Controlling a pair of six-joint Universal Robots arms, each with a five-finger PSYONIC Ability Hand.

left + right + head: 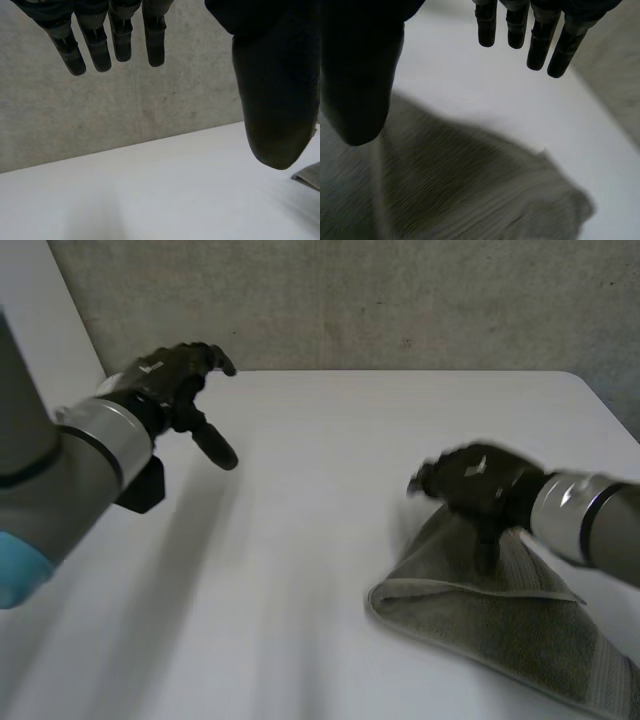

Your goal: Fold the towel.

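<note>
- The white bench [330, 540] takes up most of the room in front of the robot, running from the near edge to a rounded corner at the far right.
- A grey, speckled wall [400, 300] stands behind the far edge of the bench.
- The towel [500, 620], a grey-green cloth, lies rumpled on the near right part of the bench. Its layers are doubled over, and a hemmed edge runs across the top layer. Its rounded left end points toward the middle of the bench.
- The left arm [60, 470] reaches in from the near left, and the right arm [590, 515] comes in from the right, above the towel.
- The right hand [475, 485] hangs over the far left part of the towel, palm down. In the right wrist view its fingers [537, 35] are straight and side by side, and the thumb [360, 75] stands well apart from them. Nothing is held between them, and the towel [470, 190] lies below the palm.
- The left hand [180, 380] is held up over the far left of the bench, well apart from the towel. In the left wrist view its fingers [115, 40] hang straight and slightly spread. The thumb [275, 100] is wide of them, and they grasp nothing.
- A small corner of the towel [310, 176] peeps out beside that thumb.
</note>
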